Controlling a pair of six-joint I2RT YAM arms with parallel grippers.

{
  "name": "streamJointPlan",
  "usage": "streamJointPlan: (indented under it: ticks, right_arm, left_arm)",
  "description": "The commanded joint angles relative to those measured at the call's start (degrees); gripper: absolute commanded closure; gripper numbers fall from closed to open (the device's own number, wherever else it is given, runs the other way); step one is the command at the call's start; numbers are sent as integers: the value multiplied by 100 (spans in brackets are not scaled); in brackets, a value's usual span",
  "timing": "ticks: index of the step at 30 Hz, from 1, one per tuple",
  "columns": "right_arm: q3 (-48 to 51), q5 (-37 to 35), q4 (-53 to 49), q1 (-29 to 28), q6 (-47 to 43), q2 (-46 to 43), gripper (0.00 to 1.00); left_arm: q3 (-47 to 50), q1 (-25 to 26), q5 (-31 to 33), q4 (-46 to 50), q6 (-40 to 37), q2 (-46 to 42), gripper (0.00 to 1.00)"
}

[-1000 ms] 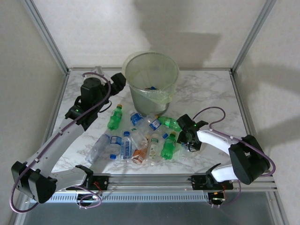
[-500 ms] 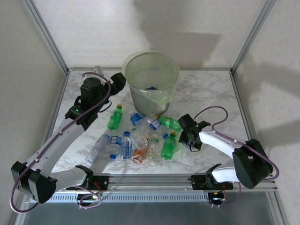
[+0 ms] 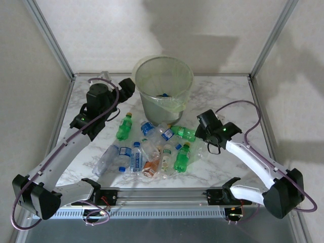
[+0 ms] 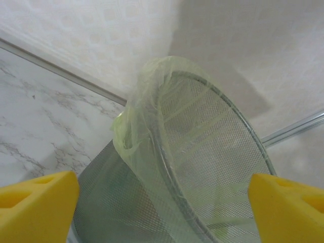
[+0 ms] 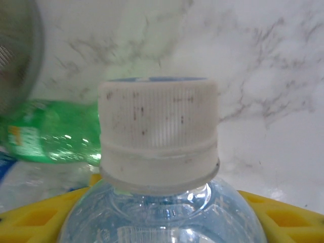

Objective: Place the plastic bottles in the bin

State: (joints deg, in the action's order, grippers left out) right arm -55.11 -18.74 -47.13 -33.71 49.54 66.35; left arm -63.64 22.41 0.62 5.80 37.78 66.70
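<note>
The bin [image 3: 163, 91], pale green with a liner, stands at the back centre; a bit of blue shows inside it. My left gripper [image 3: 126, 87] hangs open beside its left rim, and the left wrist view shows the bin [image 4: 202, 152] between the yellow pads [image 4: 38, 202]. My right gripper [image 3: 201, 135] is raised off the table, shut on a clear bottle with a white cap [image 5: 158, 136]. Several plastic bottles lie in a pile before the bin: a green one [image 3: 124, 126], another green one [image 3: 182, 158], a blue-labelled one [image 3: 136, 158] and an orange-labelled one [image 3: 150, 166].
A green bottle [image 3: 183, 132] lies just left of my right gripper, and the right wrist view has that green bottle [image 5: 55, 136] behind the cap. Metal frame posts [image 3: 50, 38] stand at the table's back corners. Bare marble [image 3: 228, 96] lies right of the bin.
My right gripper has narrowed onto the clear bottle and lifted it up and back from the table's front right. The left arm has not moved.
</note>
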Motion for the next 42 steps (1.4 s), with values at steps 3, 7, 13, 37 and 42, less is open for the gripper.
streamJointPlan:
  ticks: [3,7,13,37,42]
  right_arm:
    - [-1280,-631,-520,79,-345,16,35]
    - [-2508,-736,-455,99,-742,357,35]
    - [-4165,-521,-114,106,-1310,1212,35]
    - [-7075,1027,1270,-117,-2295,4198,36]
    - [-7171,1123,1202,-195,-2419,4589,36]
  left_arm:
    - [-144,-106,98,-19,34,-90,14]
    - [-175,-114,73,-35,76,-78,14]
    - [-159,-123,105,66,80,-112,14]
    - [34,-178,38,9,208,-34,14]
    - [35,-181,44,9,201,-8,14]
